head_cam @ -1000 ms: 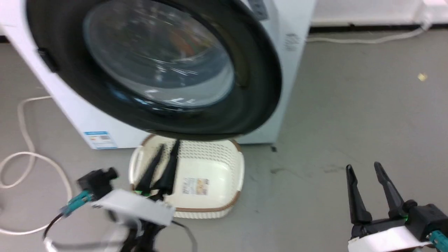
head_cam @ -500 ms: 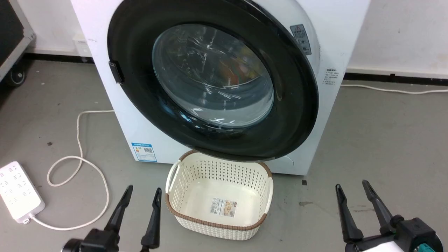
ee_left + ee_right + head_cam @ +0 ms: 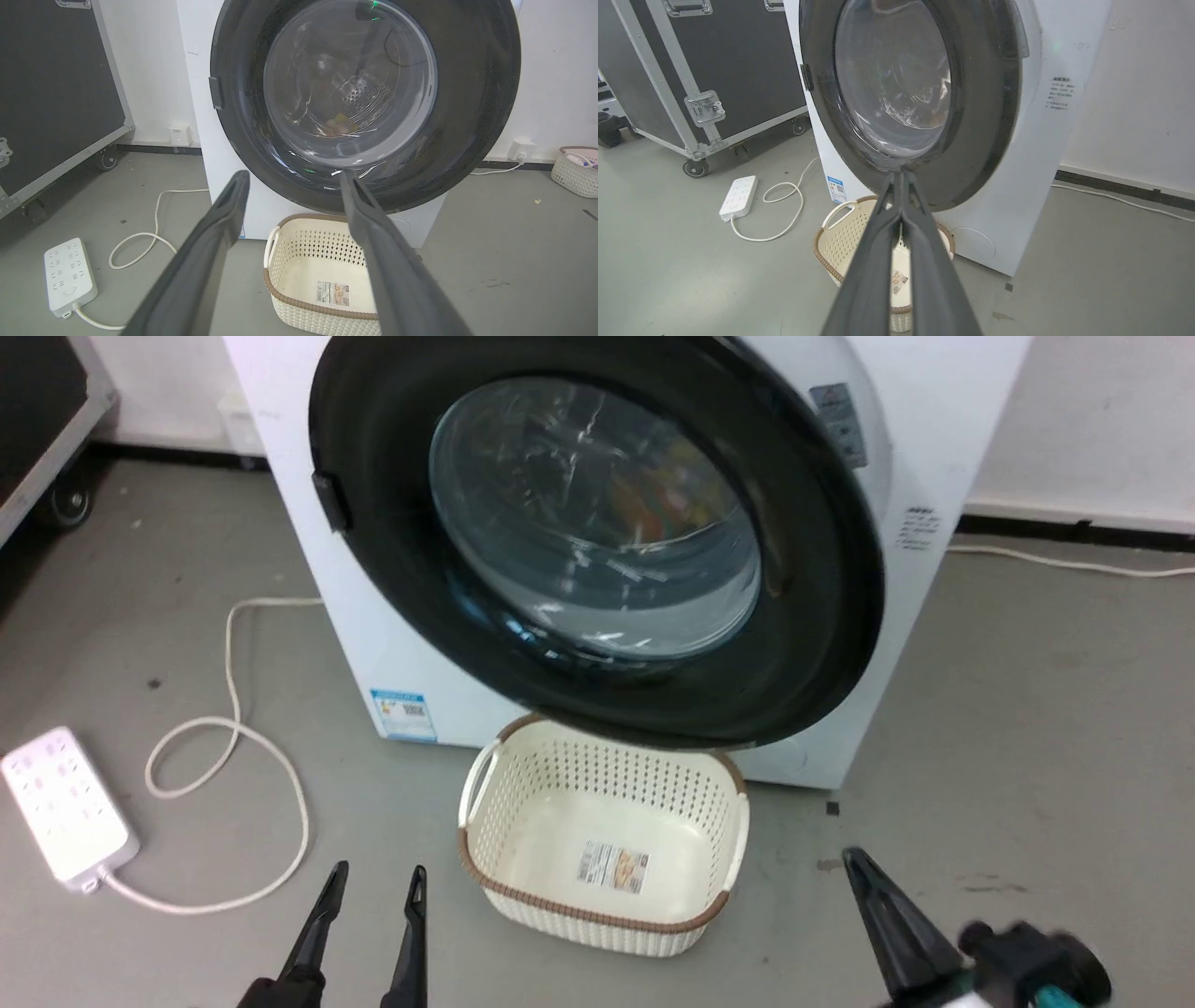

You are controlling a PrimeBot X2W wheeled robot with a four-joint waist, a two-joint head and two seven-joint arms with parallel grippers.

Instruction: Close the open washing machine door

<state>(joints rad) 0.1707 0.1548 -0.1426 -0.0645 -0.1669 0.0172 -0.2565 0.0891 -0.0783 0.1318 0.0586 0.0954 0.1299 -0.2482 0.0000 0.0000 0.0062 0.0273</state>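
- The large round black door with a bulging clear glass window (image 3: 597, 513) stands ajar at the front of the white front-loading washing machine (image 3: 369, 625), covering nearly its whole width; it has not latched.
- The left hand (image 3: 380, 870) sits low at the bottom of the head view, left of the cream perforated plastic basket with a brown rim (image 3: 597, 929), its two dark fingers spread and holding nothing.
- In the left wrist view the door (image 3: 364, 84) stands straight ahead of that hand (image 3: 293, 177), its lower rim just below the fingertips in the picture.
- The right hand (image 3: 864, 877) is blurred at the lower right, to the right of the basket and apart from the door.
- In the right wrist view its fingers (image 3: 887, 224) are pressed together with nothing between them, and their tip points at the door's (image 3: 892, 84) lower rim.
- The basket stands on the grey floor (image 3: 1027, 709) directly under the door's bottom edge, between the two hands.
- A white power strip (image 3: 65, 812) lies on the floor to the left.
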